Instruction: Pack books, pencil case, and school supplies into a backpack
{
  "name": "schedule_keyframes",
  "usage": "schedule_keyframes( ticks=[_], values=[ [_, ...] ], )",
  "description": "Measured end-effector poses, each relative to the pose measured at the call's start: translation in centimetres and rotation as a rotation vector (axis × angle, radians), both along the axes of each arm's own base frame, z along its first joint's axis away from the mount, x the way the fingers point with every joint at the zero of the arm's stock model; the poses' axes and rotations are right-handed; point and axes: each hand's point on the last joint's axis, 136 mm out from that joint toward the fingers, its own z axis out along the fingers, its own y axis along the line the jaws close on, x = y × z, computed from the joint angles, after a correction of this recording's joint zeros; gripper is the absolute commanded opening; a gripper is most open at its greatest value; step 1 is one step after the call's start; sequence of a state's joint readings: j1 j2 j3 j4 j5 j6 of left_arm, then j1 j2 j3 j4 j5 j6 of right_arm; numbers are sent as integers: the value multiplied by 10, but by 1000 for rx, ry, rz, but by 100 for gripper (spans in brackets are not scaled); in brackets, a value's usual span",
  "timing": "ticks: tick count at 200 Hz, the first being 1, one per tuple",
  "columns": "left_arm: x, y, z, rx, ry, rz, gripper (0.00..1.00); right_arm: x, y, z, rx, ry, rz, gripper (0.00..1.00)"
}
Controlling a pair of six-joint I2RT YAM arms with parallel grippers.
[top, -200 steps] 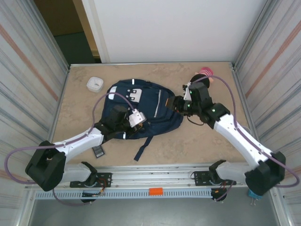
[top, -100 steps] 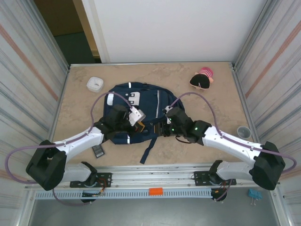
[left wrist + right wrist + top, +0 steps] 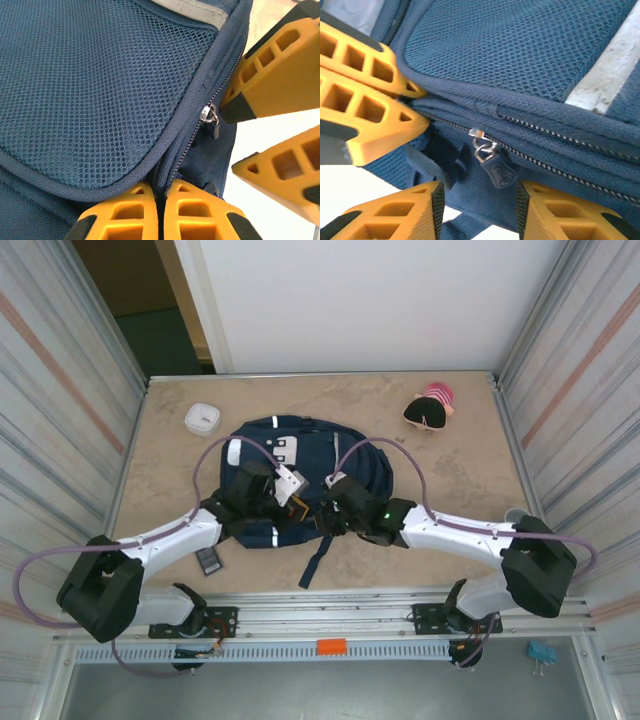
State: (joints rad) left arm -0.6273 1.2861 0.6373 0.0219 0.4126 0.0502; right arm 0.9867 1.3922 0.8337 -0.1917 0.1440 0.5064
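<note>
The navy backpack [image 3: 300, 455] lies flat mid-table. My left gripper [image 3: 161, 200] is shut on the fabric seam beside the zipper at the backpack's near edge [image 3: 300, 508]. My right gripper [image 3: 477, 205] is open, its jaws standing either side of the dark zipper pull [image 3: 497, 169] without touching it, close beside the left gripper [image 3: 321, 519]. The same pull [image 3: 212, 119] hangs by the right gripper's fingers [image 3: 272, 75] in the left wrist view. A pink-striped black pencil case [image 3: 430, 408] lies at the back right. A flat black rectangle [image 3: 208, 560], one of the school supplies, lies front left. The books are out of view.
A white square box [image 3: 202, 418] sits at the back left. A grey roll [image 3: 516, 513] shows by the right arm's elbow. A backpack strap [image 3: 316, 562] trails toward the front edge. Corrugated metal walls close in both sides.
My right arm has swung from the back right, near the pencil case, down to the backpack's near edge beside the left gripper. The backpack has bunched up slightly. The left gripper has kept its hold.
</note>
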Motion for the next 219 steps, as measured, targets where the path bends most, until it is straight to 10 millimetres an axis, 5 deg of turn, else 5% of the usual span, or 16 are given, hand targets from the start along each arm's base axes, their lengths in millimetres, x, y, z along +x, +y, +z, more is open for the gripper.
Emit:
schedule_keyframes(
  ticks=[12,45,84,138,176,219],
  values=[
    [-1,0,-1,-11,-3,-1,0,6,-2,0,-18,-33,-10,39],
    [-2,1,-3,-21,-16,4,0,16,-5,-3,-43,-100,-3,4],
    [3,7,-3,14,-38,36,0,14,-12,7,-30,-130,3,0],
    [9,33,-11,110,-42,113,0,46,-109,33,0,-126,-241,0],
    [8,36,-9,112,-36,130,0,40,-116,39,89,-51,-214,44],
    [6,37,0,69,-35,152,0,50,-100,28,256,144,-235,56]
  ],
)
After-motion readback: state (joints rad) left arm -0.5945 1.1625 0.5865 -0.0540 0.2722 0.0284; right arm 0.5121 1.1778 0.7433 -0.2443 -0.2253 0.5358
